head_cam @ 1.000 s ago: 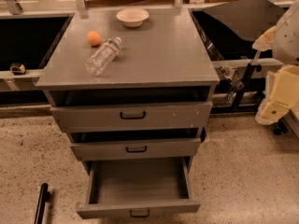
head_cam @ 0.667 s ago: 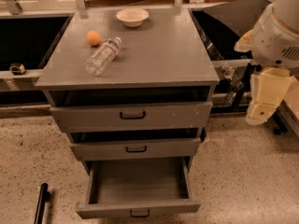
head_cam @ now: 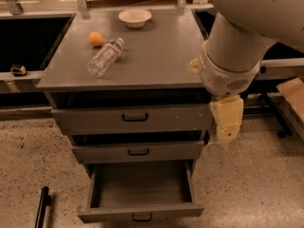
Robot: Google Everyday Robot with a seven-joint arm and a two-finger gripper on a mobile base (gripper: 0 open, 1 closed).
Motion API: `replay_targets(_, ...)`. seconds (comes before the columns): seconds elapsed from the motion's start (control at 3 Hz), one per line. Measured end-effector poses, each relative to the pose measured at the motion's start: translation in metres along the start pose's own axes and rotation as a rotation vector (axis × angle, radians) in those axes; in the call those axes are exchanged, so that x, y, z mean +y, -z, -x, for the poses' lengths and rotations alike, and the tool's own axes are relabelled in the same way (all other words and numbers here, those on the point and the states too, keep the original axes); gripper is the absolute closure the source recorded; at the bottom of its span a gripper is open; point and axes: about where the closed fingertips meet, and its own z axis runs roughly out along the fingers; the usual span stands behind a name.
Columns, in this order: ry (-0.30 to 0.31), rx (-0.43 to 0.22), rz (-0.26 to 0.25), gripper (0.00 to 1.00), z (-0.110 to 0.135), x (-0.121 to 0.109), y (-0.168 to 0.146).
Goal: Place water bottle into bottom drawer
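Observation:
The water bottle (head_cam: 105, 57) lies on its side on the grey cabinet top (head_cam: 156, 56), at the left, cap pointing to the back right. The bottom drawer (head_cam: 140, 213) is pulled out and nothing shows inside it; its front has a small black handle. The two shallower drawers above it are slightly ajar. My gripper (head_cam: 227, 120) hangs below the big white arm (head_cam: 237, 46) at the cabinet's right front corner, a little higher than the cabinet top and well to the right of the bottle. It holds nothing.
An orange fruit (head_cam: 95, 38) sits just behind the bottle. A white bowl (head_cam: 135, 17) stands at the back of the top. Dark bins flank the cabinet. A black rod (head_cam: 42, 206) lies on the floor at lower left. A cardboard box (head_cam: 292, 93) is at right.
My arm has swung in from the right edge toward the cabinet and now covers its right front corner. The bottle, the fruit, the bowl and the drawers have not moved.

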Motion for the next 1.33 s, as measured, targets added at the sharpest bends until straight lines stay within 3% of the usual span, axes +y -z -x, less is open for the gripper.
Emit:
replay_targets(0.33, -0.006, 0.003, 0.004, 0.00, -0.003, 0.002, 0.000)
replay_targets(0.67, 0.096, 0.036, 0.005, 0.00, 0.003, -0.019, -0.008)
replay_targets(1.0, 0.464, 0.115, 0.065, 0.00, 0.034, -0.091, -0.036)
replay_targets(1.33, 0.516, 0.109, 0.052, 0.00, 0.041, -0.093, -0.035)
